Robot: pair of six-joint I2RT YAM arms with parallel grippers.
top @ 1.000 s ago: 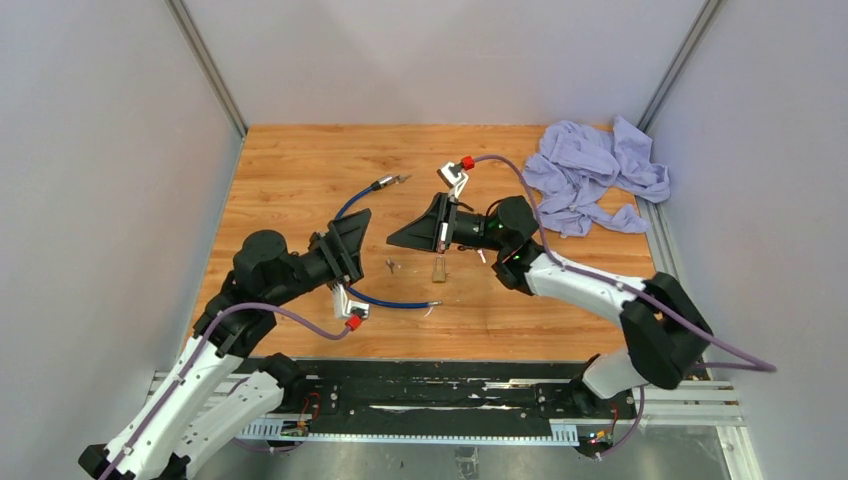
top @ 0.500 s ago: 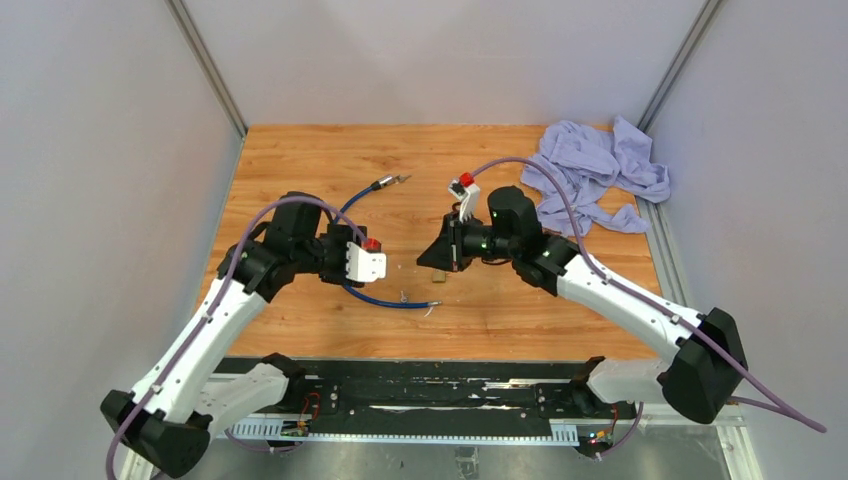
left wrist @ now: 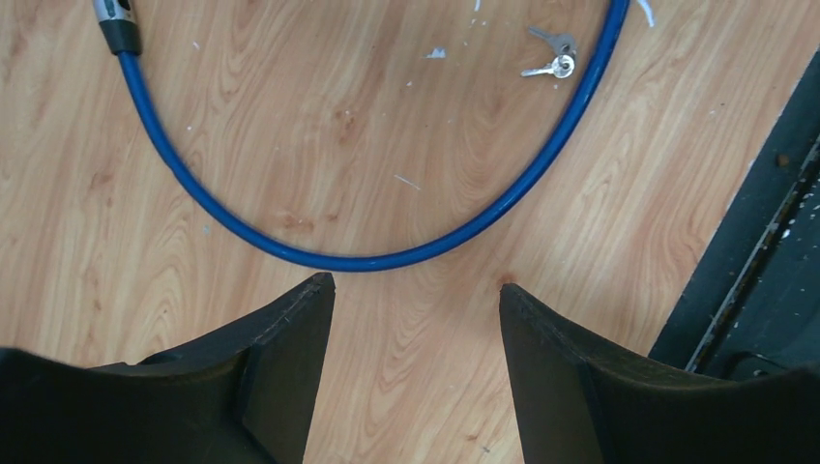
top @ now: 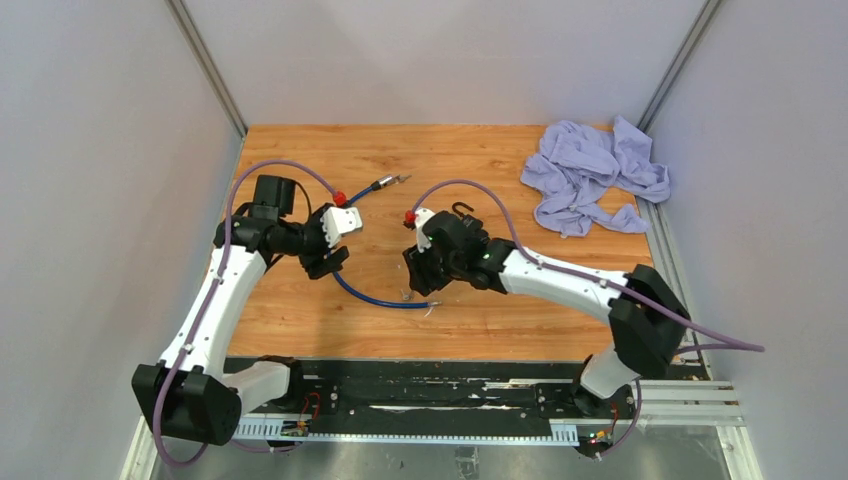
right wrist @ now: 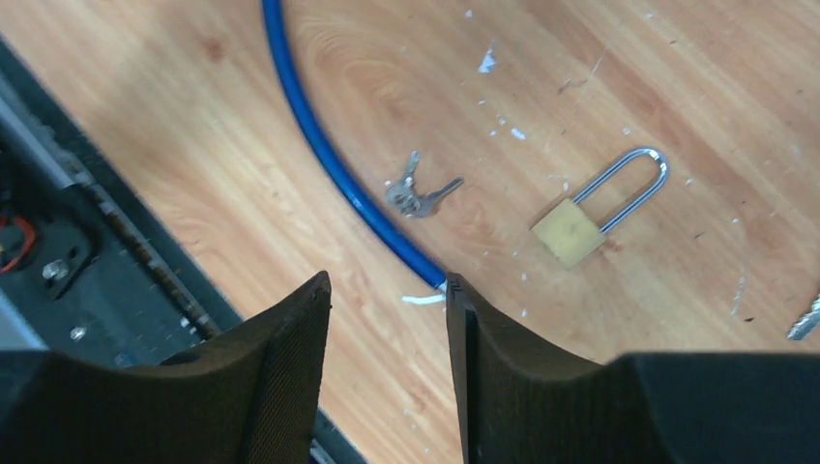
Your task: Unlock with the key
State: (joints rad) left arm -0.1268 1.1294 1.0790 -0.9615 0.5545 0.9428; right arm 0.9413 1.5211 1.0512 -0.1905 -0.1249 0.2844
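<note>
Top view: a cloth lies far right on the surface. The right arm hides part of the middle.

Left wrist: the left hand is wide and empty. The cable curves between it and the keys.

Right wrist: the right hand is parted and empty. The keys lie between cable and padlock.

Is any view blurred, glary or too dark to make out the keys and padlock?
Right wrist: keys and padlock sharp, evenly lit, no glare. Left wrist: keys sharp, near the top edge. Top external: sharp, but keys a mere speck, padlock hidden under the right arm.
</note>
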